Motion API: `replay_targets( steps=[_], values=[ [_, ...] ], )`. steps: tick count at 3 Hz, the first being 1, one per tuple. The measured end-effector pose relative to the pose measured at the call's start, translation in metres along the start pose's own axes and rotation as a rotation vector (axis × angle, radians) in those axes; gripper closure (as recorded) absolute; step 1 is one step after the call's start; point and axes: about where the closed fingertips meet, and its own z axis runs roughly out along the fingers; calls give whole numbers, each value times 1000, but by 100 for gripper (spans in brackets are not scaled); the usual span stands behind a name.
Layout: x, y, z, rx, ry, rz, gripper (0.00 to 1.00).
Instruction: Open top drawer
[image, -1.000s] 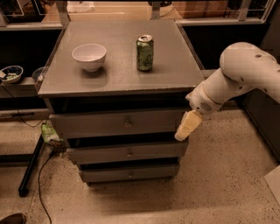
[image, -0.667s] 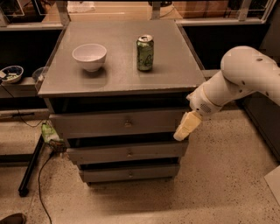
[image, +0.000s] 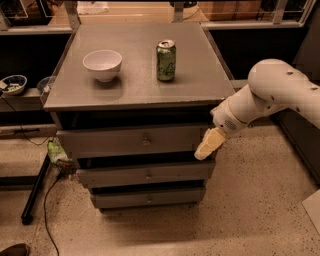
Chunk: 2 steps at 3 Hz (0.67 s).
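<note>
The top drawer (image: 135, 141) is the widest grey plank front under the tabletop, with a small round knob (image: 146, 142) at its centre. It looks pulled out slightly, with a dark gap above it. Two narrower drawers (image: 145, 175) sit below it. My gripper (image: 209, 145) hangs on the white arm (image: 270, 97) at the drawer front's right end, pointing down and left, well right of the knob and holding nothing.
On the grey cabinet top (image: 65, 95) stand a white bowl (image: 102, 64) and a green can (image: 166, 60). A black pole (image: 35, 192) and cables lie on the floor at left. A shelf with a small bowl (image: 12, 84) is at far left.
</note>
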Motion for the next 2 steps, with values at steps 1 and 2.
replay_targets(
  steps=[1, 2],
  values=[
    [-3, -1, 2, 21, 3, -6, 0],
    [-6, -6, 18, 14, -13, 10, 0]
  ],
)
